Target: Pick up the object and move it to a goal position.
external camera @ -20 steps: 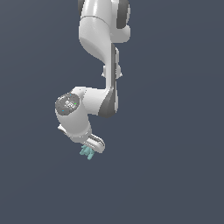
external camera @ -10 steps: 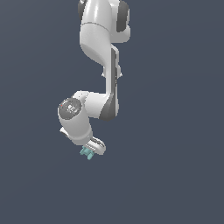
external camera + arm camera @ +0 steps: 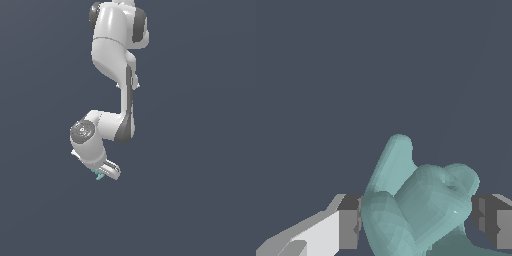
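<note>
The object, a lumpy teal piece with short rounded prongs, sits between the two dark finger pads of the gripper. In the wrist view one pad presses against its flank, while the other pad stands just beside its opposite lobe; whether that side touches is hard to tell. The gripper is clenched on the object. One prong sticks out past the fingers, and a second, rounder lobe bulges toward the far pad.

In the exterior view the object shows only as a small teal speck under the gripper, mostly hidden by the white hand. The arm hangs down from the top edge, bends at a grey-capped joint, and ends low, toward the exterior view's left of centre. Behind everything lies a plain dark blue-grey surface, with no visible edges or corners.
</note>
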Tool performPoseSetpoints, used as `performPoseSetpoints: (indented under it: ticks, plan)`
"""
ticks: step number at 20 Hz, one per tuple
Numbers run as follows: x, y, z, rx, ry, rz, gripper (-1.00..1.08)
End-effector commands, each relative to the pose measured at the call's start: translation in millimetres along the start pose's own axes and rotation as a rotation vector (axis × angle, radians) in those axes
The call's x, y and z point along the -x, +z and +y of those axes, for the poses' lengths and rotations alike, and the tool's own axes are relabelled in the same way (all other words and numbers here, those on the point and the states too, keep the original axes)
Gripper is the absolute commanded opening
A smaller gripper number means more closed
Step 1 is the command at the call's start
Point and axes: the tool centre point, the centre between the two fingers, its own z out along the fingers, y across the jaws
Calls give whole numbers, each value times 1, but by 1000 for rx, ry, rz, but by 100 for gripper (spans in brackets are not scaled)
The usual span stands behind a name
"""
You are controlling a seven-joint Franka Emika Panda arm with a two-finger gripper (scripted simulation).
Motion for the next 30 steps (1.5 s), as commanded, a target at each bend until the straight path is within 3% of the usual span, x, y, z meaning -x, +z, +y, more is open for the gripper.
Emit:
performPoseSetpoints:
  ticks: [1, 11, 16, 22, 30]
  plan:
    - [0, 0, 1, 1, 0, -1, -100]
    - [0, 0, 0, 1, 0, -1, -100]
    - [8, -2, -15, 1, 0, -1, -100]
    - [32, -11, -58, 1, 0, -1, -100]
    - [79, -27, -143, 1, 0, -1, -100]
